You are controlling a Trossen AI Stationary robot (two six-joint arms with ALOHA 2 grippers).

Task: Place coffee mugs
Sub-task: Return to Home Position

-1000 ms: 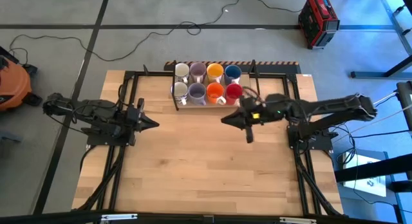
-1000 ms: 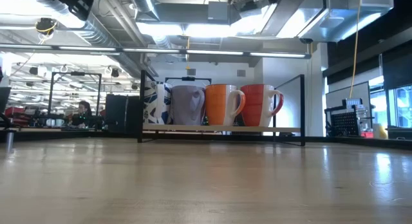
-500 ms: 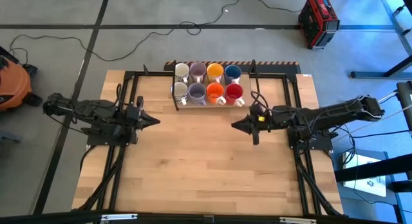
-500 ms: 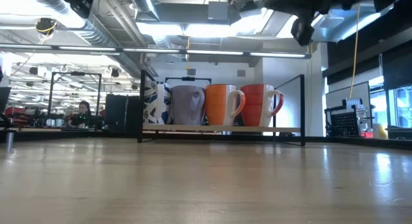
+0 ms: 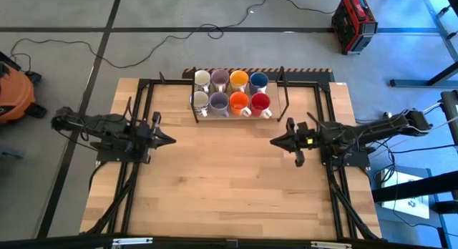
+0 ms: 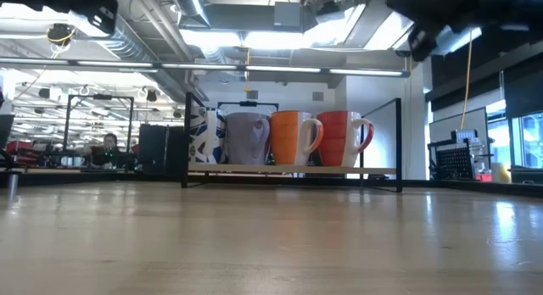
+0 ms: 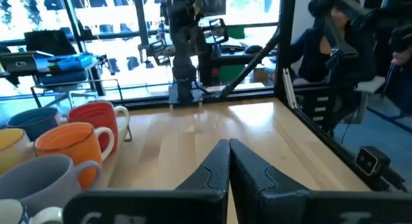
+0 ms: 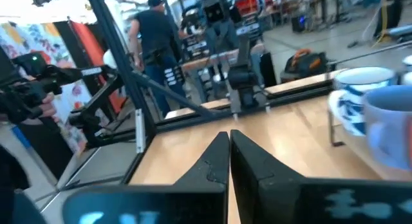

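Note:
Several coffee mugs stand on their bases in two rows on a low rack (image 5: 280,88) at the table's far middle. They are white (image 5: 200,99), lavender (image 5: 219,102), orange (image 5: 239,102), red (image 5: 260,102) and blue (image 5: 258,81). The low view shows the lavender (image 6: 249,138), orange (image 6: 293,138) and red (image 6: 344,138) ones side by side. My left gripper (image 5: 170,141) is shut, held level left of the rack, with the mugs (image 7: 71,143) beside it. My right gripper (image 5: 273,142) is shut and level, right of the rack and nearer than it, holding nothing.
Black frame rails (image 5: 147,99) run along the table's left and right sides. The rack's thin black uprights (image 6: 187,138) stand at its ends. Bare wood (image 5: 222,184) fills the table's middle and near half. People (image 8: 154,31) are in the room beyond the table.
My right gripper has drawn back from beside the red mug toward the table's right edge and sunk lower, staying shut and empty. The mugs have not moved.

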